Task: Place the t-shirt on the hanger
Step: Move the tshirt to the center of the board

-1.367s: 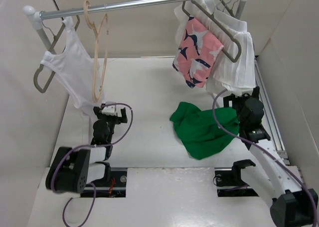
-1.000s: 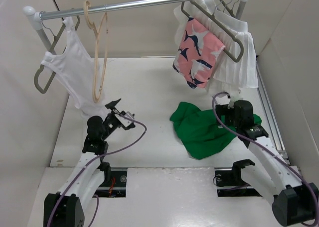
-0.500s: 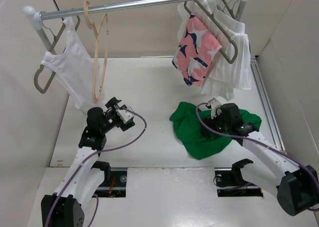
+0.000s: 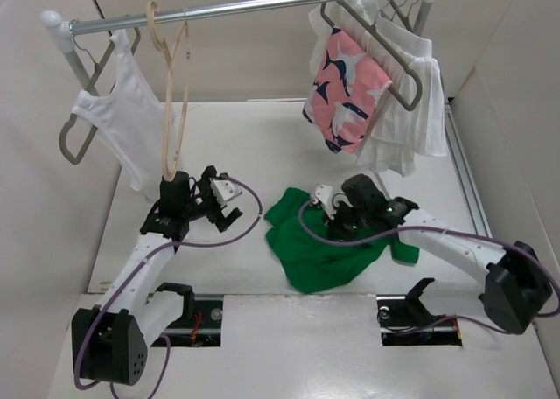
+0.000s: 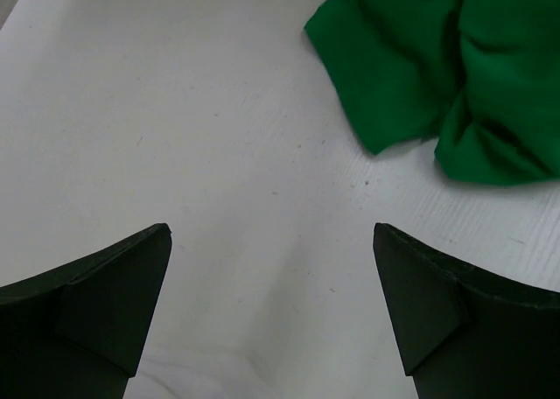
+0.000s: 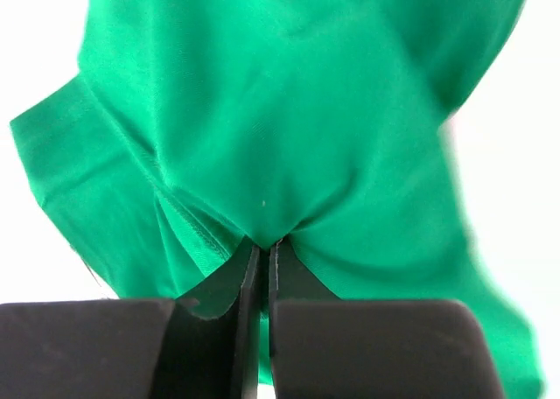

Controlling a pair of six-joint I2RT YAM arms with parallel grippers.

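Green t-shirt crumpled on white tabletop, right gripper jaws pinched on its fold, left gripper jaws wide, just left of it.

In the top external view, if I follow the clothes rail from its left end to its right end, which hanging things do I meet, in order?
white tank top → beige wooden hanger → pink patterned garment → white pleated garment

text: none is showing legibly | labels, brands: none is reading | numbers, signs: none is appearing in any view
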